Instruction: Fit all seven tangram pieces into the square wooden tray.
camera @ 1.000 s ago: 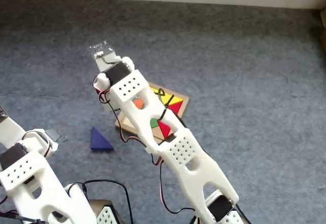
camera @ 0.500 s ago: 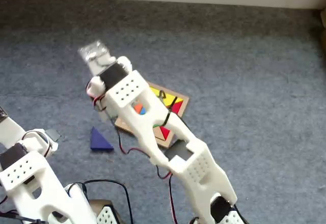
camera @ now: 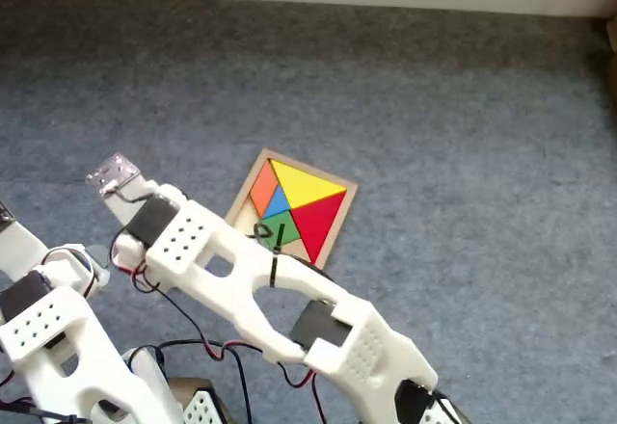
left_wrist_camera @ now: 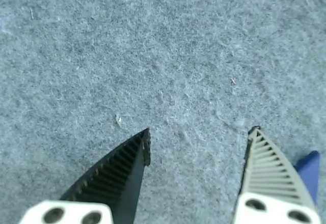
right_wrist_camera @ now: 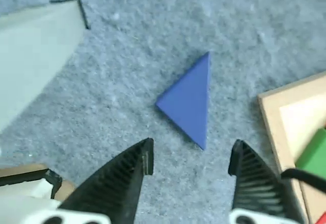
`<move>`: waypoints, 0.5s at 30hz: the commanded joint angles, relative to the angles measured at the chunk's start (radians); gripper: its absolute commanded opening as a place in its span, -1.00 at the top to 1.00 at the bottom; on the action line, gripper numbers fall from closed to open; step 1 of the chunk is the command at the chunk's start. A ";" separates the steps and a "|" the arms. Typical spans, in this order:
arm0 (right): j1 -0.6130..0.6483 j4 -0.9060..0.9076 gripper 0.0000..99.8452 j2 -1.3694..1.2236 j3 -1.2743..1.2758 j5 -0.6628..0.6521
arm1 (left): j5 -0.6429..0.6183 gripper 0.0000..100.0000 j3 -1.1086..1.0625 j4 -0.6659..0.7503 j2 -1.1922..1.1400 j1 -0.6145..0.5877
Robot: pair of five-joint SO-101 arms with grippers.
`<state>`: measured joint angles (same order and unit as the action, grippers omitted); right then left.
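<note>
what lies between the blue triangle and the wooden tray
Only bare grey carpet. In the right wrist view the blue triangle lies apart from the wooden tray, with nothing in the gap.

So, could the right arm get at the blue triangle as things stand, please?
Probably yes. The right end effector hangs open right by the blue triangle, which lies flat on bare carpet, apart from the tray, with nothing between them.
</note>
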<state>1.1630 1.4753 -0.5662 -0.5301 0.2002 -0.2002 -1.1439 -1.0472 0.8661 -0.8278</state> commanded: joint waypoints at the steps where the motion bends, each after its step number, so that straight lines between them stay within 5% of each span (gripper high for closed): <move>1: 0.022 -0.022 0.49 -0.035 -0.016 0.011 | -0.006 0.40 0.024 0.015 0.019 -0.008; 15: 0.002 0.079 0.49 -0.326 -0.354 0.011 | -0.008 0.40 0.022 0.034 0.013 -0.013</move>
<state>1.1769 1.5443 -0.8899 -0.7864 0.2018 -0.2002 -1.1439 -1.0273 0.8661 -0.8278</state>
